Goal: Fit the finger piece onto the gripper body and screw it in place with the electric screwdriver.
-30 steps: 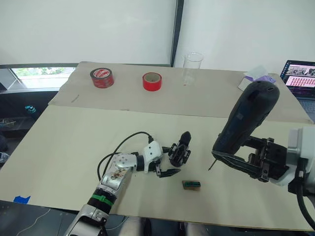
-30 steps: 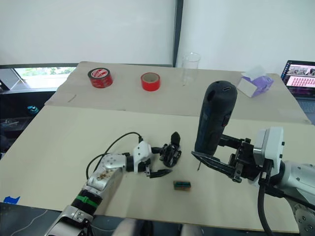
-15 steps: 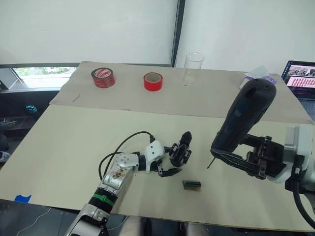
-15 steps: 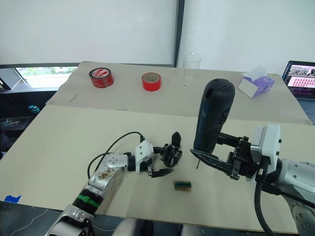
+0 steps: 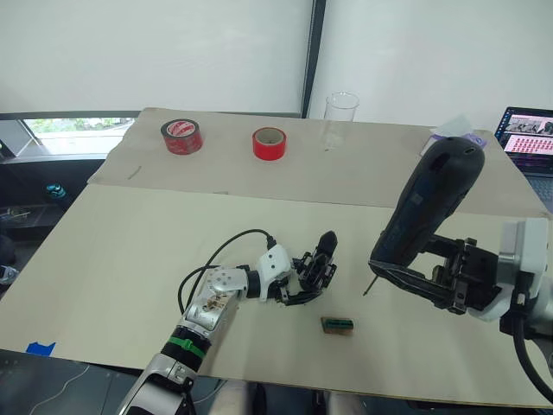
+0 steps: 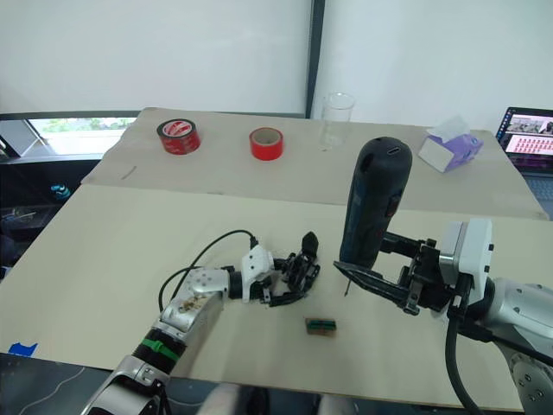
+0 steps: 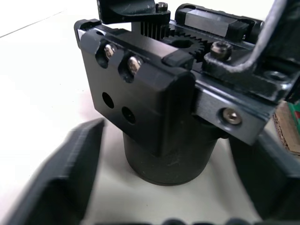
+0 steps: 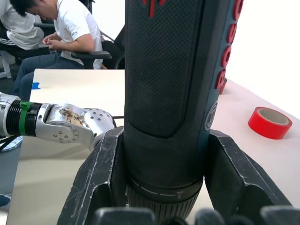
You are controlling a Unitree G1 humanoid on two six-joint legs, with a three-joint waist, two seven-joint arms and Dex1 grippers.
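Vs. half a sec ago my left gripper (image 5: 300,283) has slid right & closed in on the small black blocky gripper body (image 5: 316,268); its black fingers now sit spread either side of it, open, not clamped. The body stands near-centre on the beige table (image 5: 130,251), its one pointed finger sticking up and away from me. Right side barely changed: right gripper (image 5: 421,278) clamps the thick dark navy cylindrical electric screwdriver (image 5: 425,207), tilted, thin bit hanging well above the table, right of the body, apart from it. Small flat green-and-brown block (image 5: 338,325) lies near of both. Left wrist cam gives what the head cam can't: gear teeth, screw heads & two empty holes on the body's bracket. Right wrist cam adds red raised lettering down the tool, not fully legible, plus a seated person in a white shirt (image 8: 70,23) beyond the table. Far side: two red tape rolls (image 5: 180,137), a clear plastic cup (image 5: 340,119), a purple tissue box (image 6: 448,145), and a laptop (image 5: 529,138). I can't pick out the loose finger piece.
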